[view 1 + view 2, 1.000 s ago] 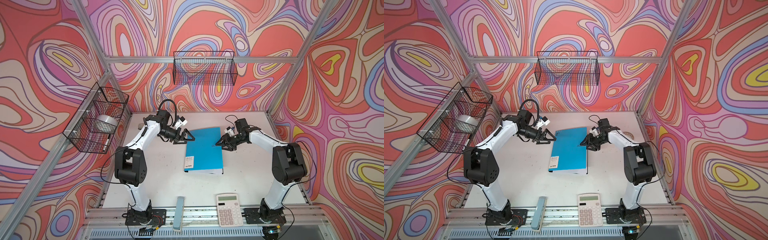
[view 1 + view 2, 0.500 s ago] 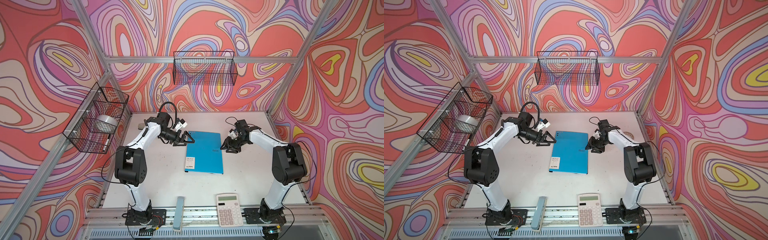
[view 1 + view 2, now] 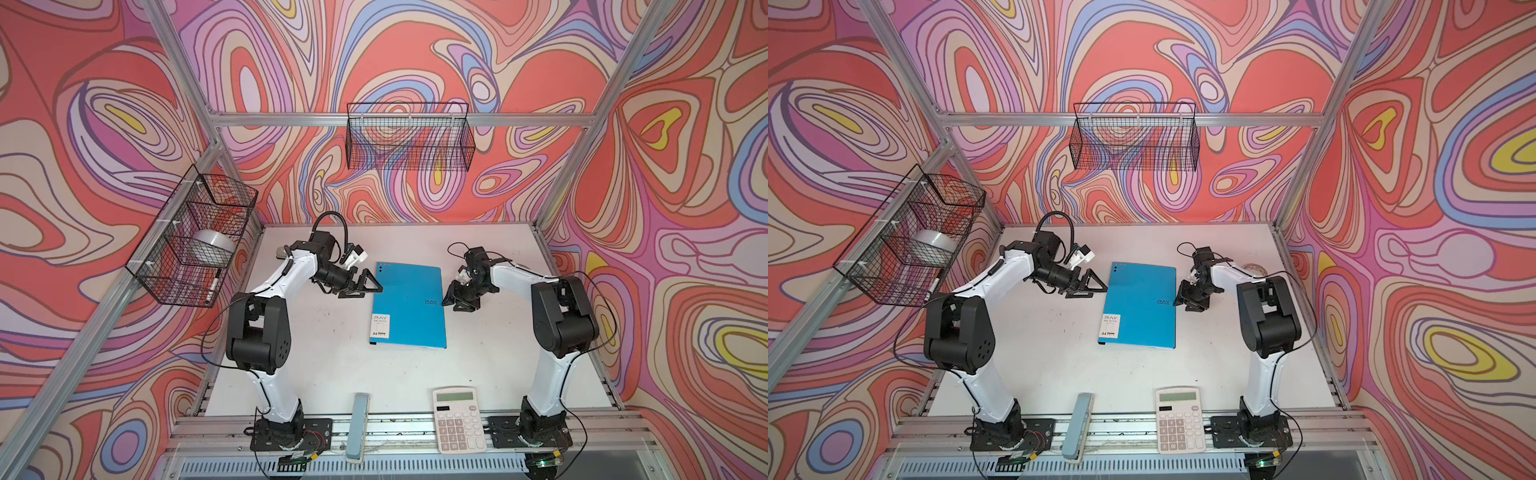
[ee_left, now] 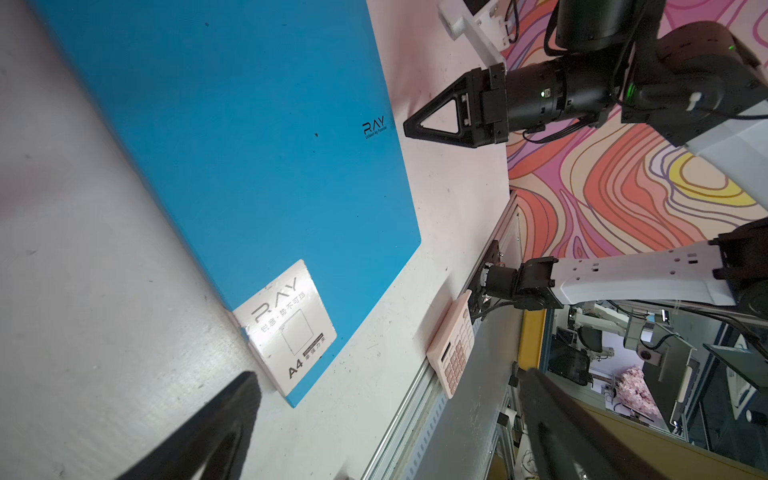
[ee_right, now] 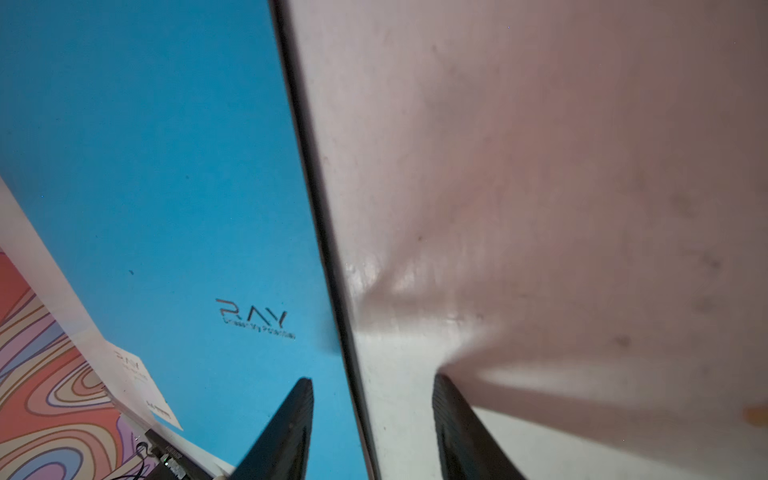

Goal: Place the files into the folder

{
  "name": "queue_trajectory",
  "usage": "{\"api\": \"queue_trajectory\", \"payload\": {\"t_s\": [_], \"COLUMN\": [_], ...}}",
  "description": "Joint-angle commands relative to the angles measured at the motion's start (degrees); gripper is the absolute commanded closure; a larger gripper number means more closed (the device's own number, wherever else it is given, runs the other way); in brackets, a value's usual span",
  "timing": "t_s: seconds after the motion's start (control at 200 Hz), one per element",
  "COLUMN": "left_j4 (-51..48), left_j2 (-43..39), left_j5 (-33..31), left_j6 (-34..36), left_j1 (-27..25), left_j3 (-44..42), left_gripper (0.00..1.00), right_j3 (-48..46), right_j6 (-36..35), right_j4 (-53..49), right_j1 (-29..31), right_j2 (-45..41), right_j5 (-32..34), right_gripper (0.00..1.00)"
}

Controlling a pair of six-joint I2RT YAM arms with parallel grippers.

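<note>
Hovering at closed blue folder point(image 3: 409, 305) | left gripper point(image 3: 368, 290) wide, empty | right gripper point(image 3: 455, 304) half-spread astride folder's edge, clamping nothing | files unseen, likely inside; next: back away

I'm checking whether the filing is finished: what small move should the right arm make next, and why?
Probably lift the right gripper clear. The flat bright-blue folder lies shut on the white table, no white paper sheets show anywhere, and the right fingers stand apart astride its edge, holding nothing.
</note>
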Motion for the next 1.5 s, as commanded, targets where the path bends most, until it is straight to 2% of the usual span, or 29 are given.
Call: {"api": "queue_trajectory", "payload": {"t_s": [0.0, 0.125, 0.496, 0.606, 0.681, 0.791, 0.912, 0.972, 0.992, 1.027, 1.062, 1.087, 1.212, 1.242, 1.392, 1.492], "left_j4": [-1.35, -0.68, 1.18, 4.71, 8.21, 16.32, 28.93, 36.29, 38.52, 43.53, 46.69, 48.41, 56.48, 57.99, 71.25, 78.59], "left_j2": [-2.39, -2.77, -7.2, -9.05, -10.38, -13.46, -17.59, -19.64, -20.31, -21.35, -22.04, -22.3, -23.28, -23.54, -24.42, -24.36], "left_j5": [-2.42, -4.82, -17.57, -22.76, -26.71, -31.65, -35.97, -37.81, -38.42, -39.5, -40.08, -40.27, -42.48, -42.83, -44.26, -43.84], "left_j6": [1.96, 1.61, 4.31, 2.82, 0.85, -2.21, -4.23, -4.45, -4.56, -4.85, -4.89, -4.7, -4.51, -4.68, -7.24, -7.89], "left_j1": [1.99, 3.71, 5.15, 5.15, 5.15, 5.24, 5.34, 5.42, 5.42, 5.42, 5.46, 5.48, 5.59, 5.59, 6.38, 6.65], "left_j3": [0.62, -0.29, -4.56, -6.99, -9.18, -14.48, -22.98, -27.84, -29.5, -32.11, -34.18, -35.19, -39.83, -40.72, -47.24, -50.56], "left_gripper": [0.01, 0.0, 0.0, 0.0, 0.0, 0.0, 0.0, 0.0, 0.0, 0.0, 0.0, 0.0, 0.0, 0.0, 0.0, 0.0], "right_j3": [-0.46, -0.35, 3.53, 3.53, 3.42, 1.83, -3.03, -4.28, -4.41, -4.59, -5.62, -6.92, -18.74, -21.27, -26.9, -32.15], "right_j6": [-0.07, 0.48, 2.9, 3.09, 2.25, -0.03, -3.13, -3.92, -4.25, -6.03, -8.04, -9.47, -16.87, -18.53, -24.52, -25.03], "right_j4": [2.01, 2.61, 3.91, 3.61, 4.01, 8.32, 19.09, 22.57, 23.25, 24.51, 26.75, 28.84, 46.19, 49.36, 52.87, 56.69], "right_j1": [0.45, 1.4, 6.8, 7.24, 7.09, 6.59, 5.99, 5.05, 4.62, 4.1, 4.05, 4.07, 4.07, 4.07, 3.7, -0.21], "right_j2": [1.37, 2.57, 7.09, 5.87, 3.55, -1.61, -9.11, -11.76, -12.16, -12.61, -13.27, -13.97, -19.95, -21.12, -24.94, -27.64], "right_j5": [0.88, 0.35, -0.42, 5.36, 12.17, 19.17, 23.84, 24.06, 23.76, 22.36, 23.03, 23.53, 26.76, 27.99, 35.16, 32.02], "right_gripper": [0.5, 0.5, 0.51, 0.5, 0.5, 0.49, 0.47, 0.46, 0.44, 0.34, 0.31, 0.26, 0.23, 0.15, 0.14, 0.11]}}
